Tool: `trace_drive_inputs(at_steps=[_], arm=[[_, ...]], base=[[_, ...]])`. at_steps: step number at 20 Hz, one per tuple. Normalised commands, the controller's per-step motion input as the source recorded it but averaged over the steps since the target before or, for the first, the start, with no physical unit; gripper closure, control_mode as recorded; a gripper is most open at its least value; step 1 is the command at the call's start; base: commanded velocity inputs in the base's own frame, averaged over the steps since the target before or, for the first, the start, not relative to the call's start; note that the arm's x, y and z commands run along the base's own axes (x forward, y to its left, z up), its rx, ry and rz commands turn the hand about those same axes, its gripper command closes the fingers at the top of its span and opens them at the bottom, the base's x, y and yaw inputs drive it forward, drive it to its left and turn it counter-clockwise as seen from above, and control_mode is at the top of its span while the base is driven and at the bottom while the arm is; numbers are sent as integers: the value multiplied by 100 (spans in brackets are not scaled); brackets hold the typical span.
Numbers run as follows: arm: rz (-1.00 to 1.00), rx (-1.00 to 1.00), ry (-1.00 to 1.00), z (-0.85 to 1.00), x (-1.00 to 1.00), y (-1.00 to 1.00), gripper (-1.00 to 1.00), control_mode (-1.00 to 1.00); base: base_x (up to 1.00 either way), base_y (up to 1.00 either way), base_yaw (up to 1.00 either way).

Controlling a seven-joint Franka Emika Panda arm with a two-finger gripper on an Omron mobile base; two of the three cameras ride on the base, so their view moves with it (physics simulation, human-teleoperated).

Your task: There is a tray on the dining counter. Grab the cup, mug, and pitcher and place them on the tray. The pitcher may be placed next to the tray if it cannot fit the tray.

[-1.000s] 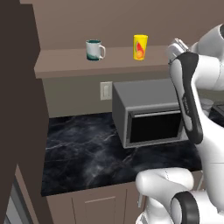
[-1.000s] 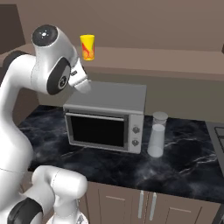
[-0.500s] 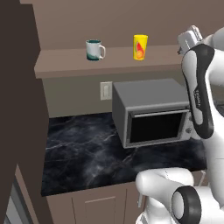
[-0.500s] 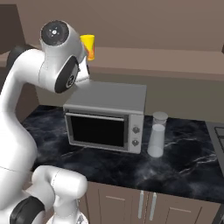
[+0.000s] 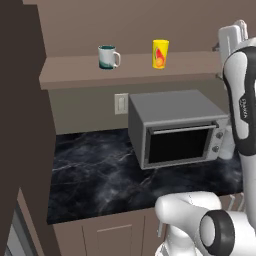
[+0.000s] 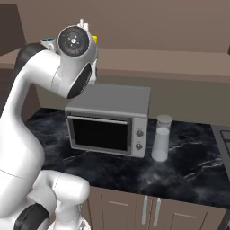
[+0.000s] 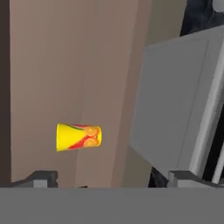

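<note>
Cup point(image 5: 160, 53) upright on shelf point(image 5: 75, 72) above microwave point(image 5: 175, 127), mug point(image 5: 107, 57) well apart to its side. Gripper point(image 7: 113, 178) spread, empty, short of cup. Judged light, stiff, smooth-walled, no handle: grasp mid-body across width, firm pinch against slip.

Home kitchen, rendered. Grey microwave point(image 5: 176, 130) on black marble table point(image 5: 100, 175) over beige cabinets point(image 6: 148, 209); wall shelf point(image 5: 125, 70) with mug point(image 5: 107, 56) and cup point(image 5: 160, 53); stove edge point(image 6: 223, 139) at right.
</note>
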Motion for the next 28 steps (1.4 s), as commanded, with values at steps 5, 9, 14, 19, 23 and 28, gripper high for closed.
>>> trace_drive_inputs(at_steps=[5,9,14,19,23,28], arm=[[-1,10,-12,17,9,10,-100,-100],[-1,9,-10,12,8,12,-100,-100],[1,3,-3,8,32,20,-100,-100],[10,0,0,0,42,30,-100,-100],[17,0,0,0,42,12,-100,-100],[11,0,-1,0,40,0,-100,-100]], base=[[0,0,0],[0,0,0],[0,0,0],[0,0,0],[0,0,0],[0,0,0]])
